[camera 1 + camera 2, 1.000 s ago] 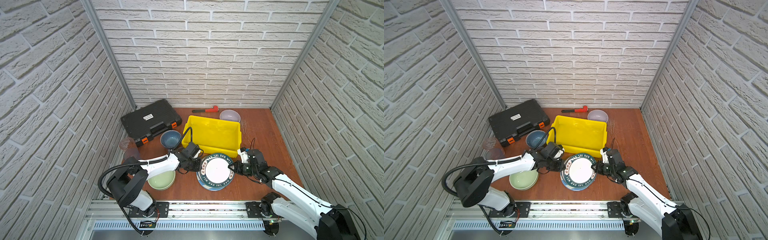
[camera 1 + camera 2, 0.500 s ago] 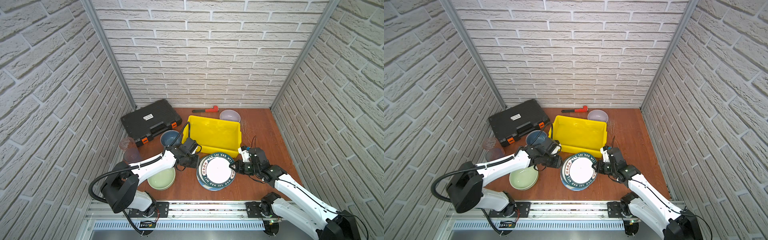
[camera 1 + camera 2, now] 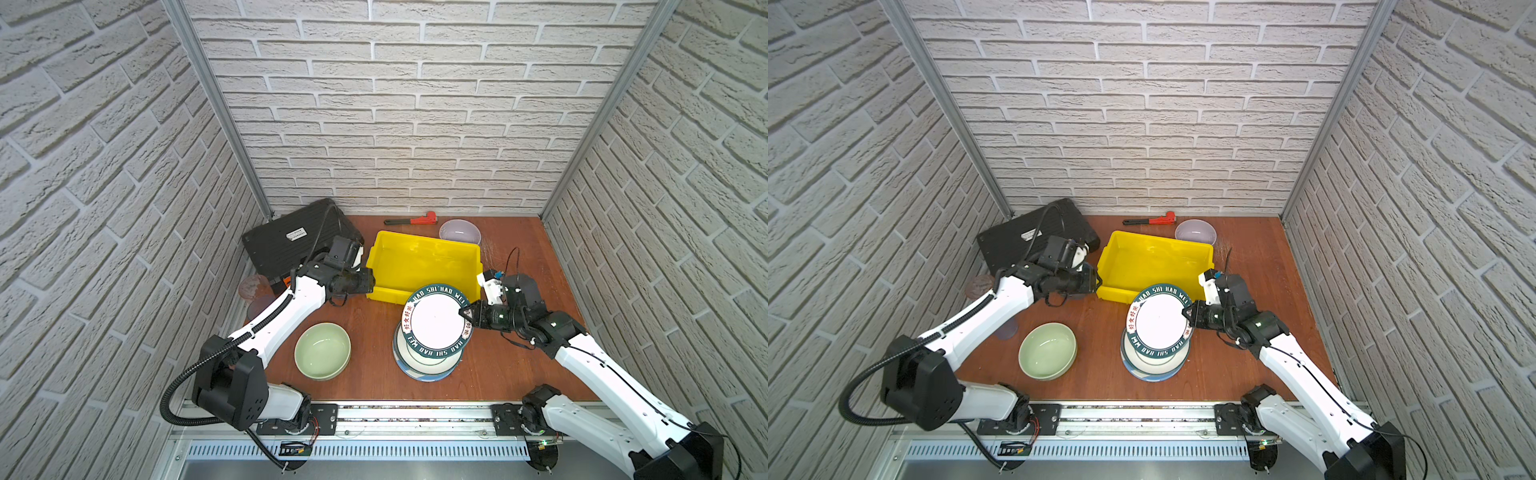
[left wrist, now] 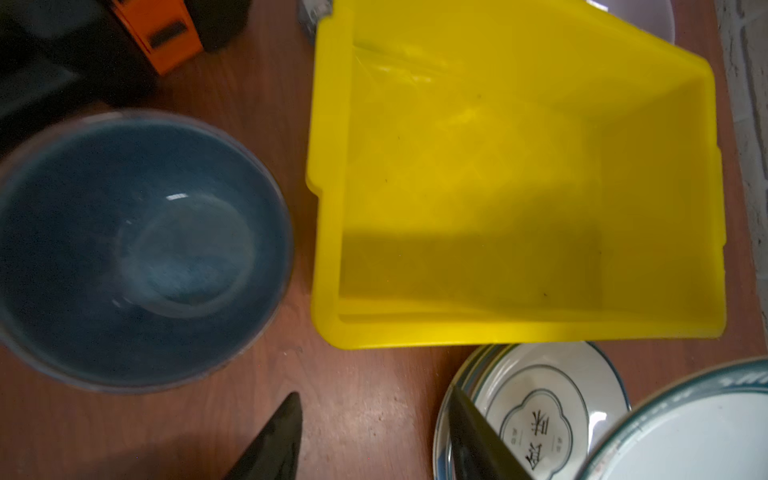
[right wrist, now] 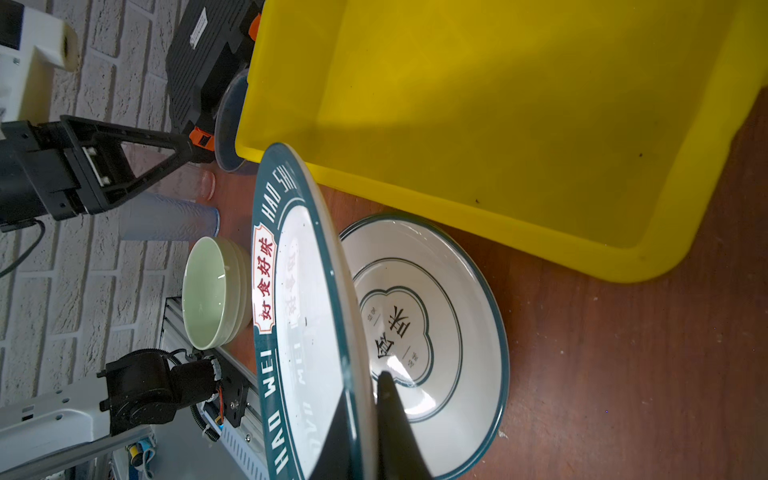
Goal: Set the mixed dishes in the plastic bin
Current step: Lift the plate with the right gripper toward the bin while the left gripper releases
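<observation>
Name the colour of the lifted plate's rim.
Plate rim: dark green, white lettering; best in right wrist view.

Top views: high at the front, angled down over the whole counter (image 3: 374, 320).
Left wrist: close above the yellow bin (image 4: 519, 187).
Right wrist: close beside the lettered plate (image 5: 307, 332), sideways.
Shared: yellow bin.

table (image 3: 374, 324) | yellow bin (image 3: 424, 266); tool case (image 3: 291, 245); wrench (image 3: 413, 219); green bowl (image 3: 323, 351); plate stack (image 3: 428, 366)

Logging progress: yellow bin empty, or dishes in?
Empty. The yellow bin has a bare floor in both wrist views; the lettered plate hangs outside it in the right tool.
</observation>
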